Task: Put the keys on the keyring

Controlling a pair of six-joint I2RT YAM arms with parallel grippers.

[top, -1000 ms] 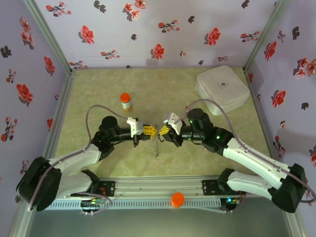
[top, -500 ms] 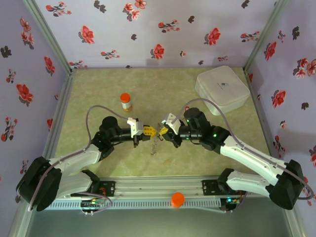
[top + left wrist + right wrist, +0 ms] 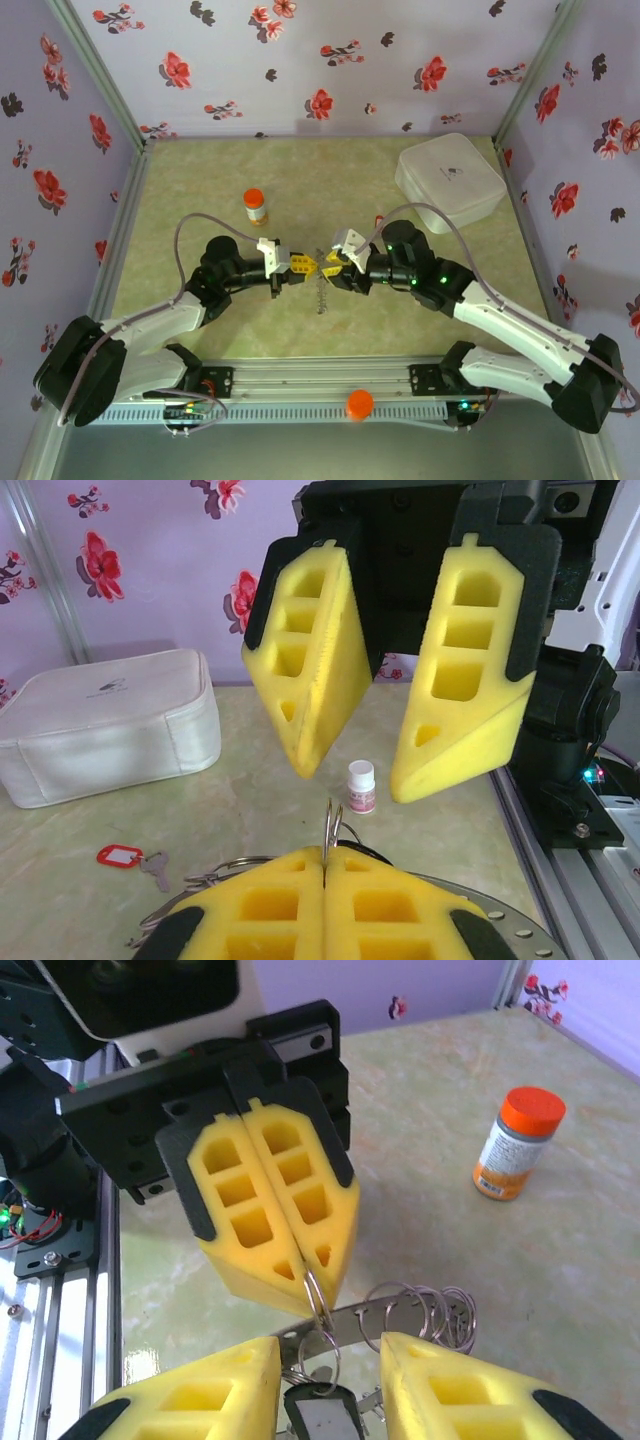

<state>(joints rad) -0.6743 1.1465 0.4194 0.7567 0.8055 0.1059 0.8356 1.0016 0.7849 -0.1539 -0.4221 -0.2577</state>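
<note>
The keyring [image 3: 318, 1302] hangs pinched in the tips of the left gripper [image 3: 303, 1285], clamped tight to steady it above the table [image 3: 260, 810]. The dark-tagged key [image 3: 318, 1417] dangles just below, ungripped between the parted pads of the right gripper [image 3: 358, 780]; whether it's threaded on, I can't tell. The red-tagged key [image 3: 125, 856] lies on the table, waiting its turn

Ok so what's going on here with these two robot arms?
They are trying to get keys onto a keyring. The left gripper is shut on the thin silvery keyring, pinching it at the gripper's tip. The right gripper faces it with jaws open and a dark-tagged key between them. A red-tagged key lies loose on the table, apart from the ring.
</note>
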